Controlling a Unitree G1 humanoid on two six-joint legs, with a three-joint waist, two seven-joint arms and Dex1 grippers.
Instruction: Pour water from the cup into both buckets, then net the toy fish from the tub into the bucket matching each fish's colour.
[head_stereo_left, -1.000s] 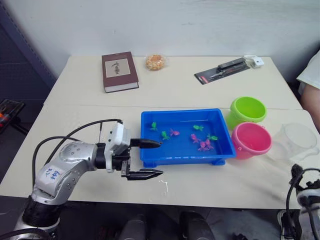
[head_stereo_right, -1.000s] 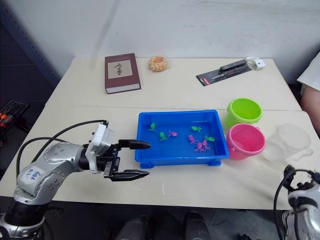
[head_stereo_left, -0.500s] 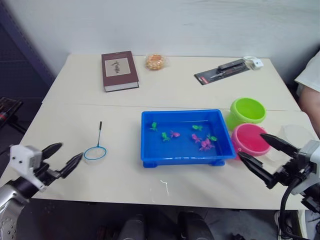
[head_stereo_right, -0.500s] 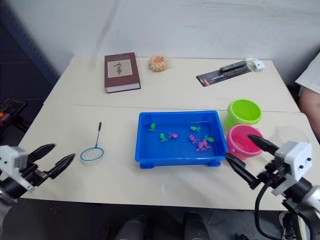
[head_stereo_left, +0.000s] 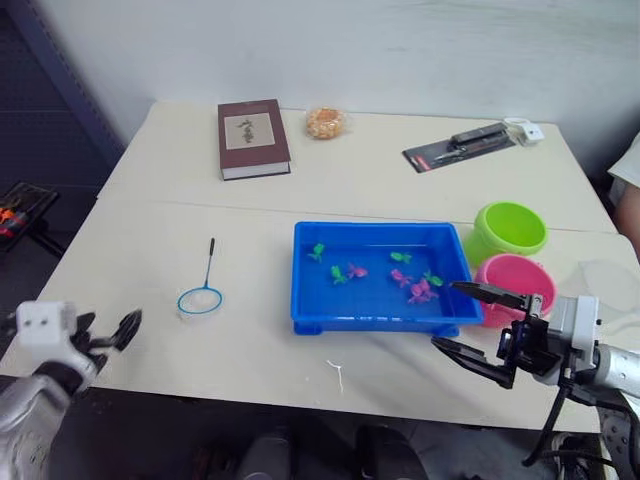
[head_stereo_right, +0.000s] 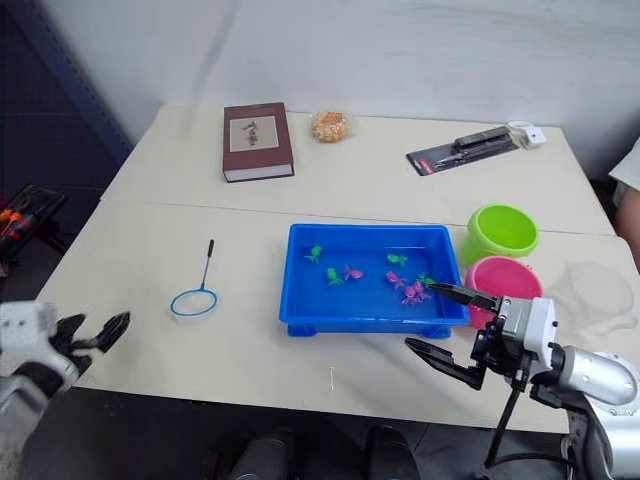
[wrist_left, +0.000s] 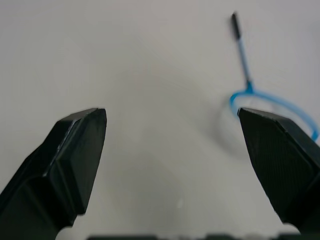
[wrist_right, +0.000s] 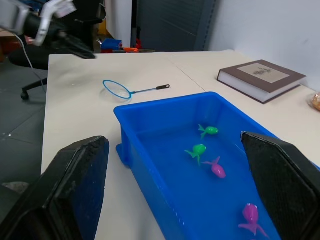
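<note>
The blue tub (head_stereo_left: 385, 321) sits mid-table with water and several green and pink toy fish (head_stereo_left: 412, 288) in it. Right of it stand the lime green bucket (head_stereo_left: 512, 230) and the pink bucket (head_stereo_left: 520, 274), and further right the clear cup (head_stereo_right: 598, 288). The net (head_stereo_left: 200, 298) lies flat on the table left of the tub. My right gripper (head_stereo_left: 446, 316) is open and empty at the tub's front right corner, just before the pink bucket. My left gripper (head_stereo_left: 104, 331) is open and empty over the table's front left edge, short of the net (wrist_left: 272, 106).
At the back of the table are a dark red book (head_stereo_left: 253, 137), an orange snack bag (head_stereo_left: 326, 122) and a black packaged tool (head_stereo_left: 468, 146) with a small white item (head_stereo_left: 527, 130). A person's sleeve (head_stereo_left: 630, 170) shows at the right edge.
The left arm has drawn back from the tub's front to the table's front left edge, uncovering the net. The right gripper has risen into view and moved left to the tub's front right corner.
</note>
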